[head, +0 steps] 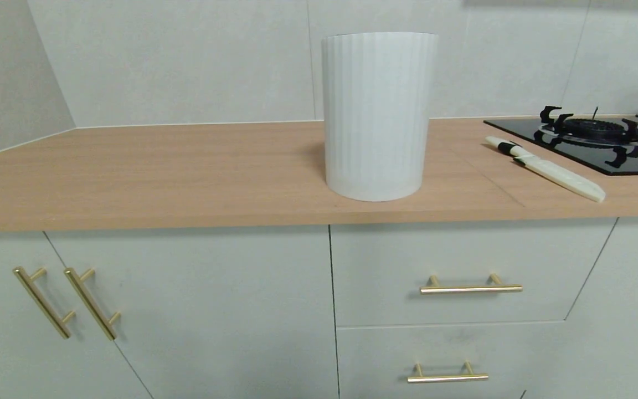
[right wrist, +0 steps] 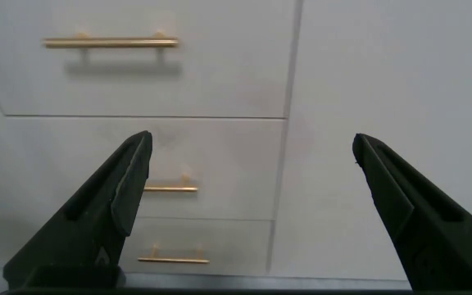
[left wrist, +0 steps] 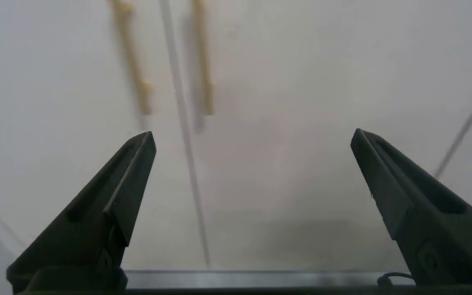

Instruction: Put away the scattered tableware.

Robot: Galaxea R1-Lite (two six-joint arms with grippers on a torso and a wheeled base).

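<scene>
A: Where was the tableware noted?

B: A white knife (head: 546, 168) with a black-banded handle was recorded lying flat on the desk (head: 158, 172), towards its right end. It was set at a slant, handle to the back, tip towards the front edge, just beside the near corner of the hob (head: 596, 138). Whether it touched the hob's glass could not be told.

A: And the holder?

B: A tall white ribbed container (head: 377, 116) was noted upright near the middle of the desk, close to the front edge. It was seen left of the knife and apart from it. Its inside could not be seen.

A: How was the left gripper found?

B: The left gripper (left wrist: 251, 139) was observed spread wide, nothing held between its fingers. It was pointed at the pale cabinet doors (left wrist: 301, 123), where two gold door handles (left wrist: 203, 57) were seen side by side.

A: The right gripper?

B: The right gripper (right wrist: 252, 138) was likewise recorded wide apart and empty, faced at the drawers (right wrist: 220, 74), a gold drawer handle (right wrist: 109, 41) seen on the upper one.
</scene>
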